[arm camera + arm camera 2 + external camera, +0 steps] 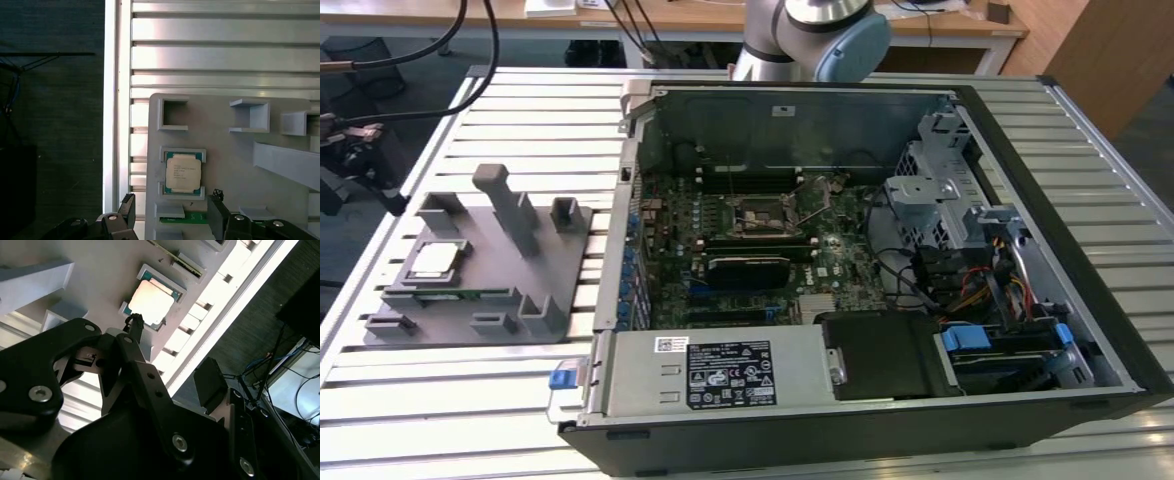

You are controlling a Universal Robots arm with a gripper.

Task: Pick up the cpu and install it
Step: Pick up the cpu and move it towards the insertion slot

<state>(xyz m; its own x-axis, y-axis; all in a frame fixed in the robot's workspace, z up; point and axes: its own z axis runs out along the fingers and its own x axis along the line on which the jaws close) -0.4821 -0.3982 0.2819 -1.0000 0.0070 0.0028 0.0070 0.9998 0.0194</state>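
The cpu [434,262] is a small square chip with a silver top. It lies flat in a recess of the grey fixture plate [474,300], at the exterior view's left. In the first wrist view the cpu [183,172] sits in its pale frame, just beyond my gripper [172,207]. The gripper's two black fingers [127,207] stand wide apart with nothing between them. In the second wrist view one fingertip [134,327] hovers close to the cpu [151,302], apart from it.
An open computer case [1014,250] lies on the slatted aluminium table [454,400]. Its motherboard shows an open socket [761,215] and a black heatsink [747,270]. Grey posts [507,205] rise from the fixture. A green board [192,217] lies beside the cpu. The table edge [111,125] is close by.
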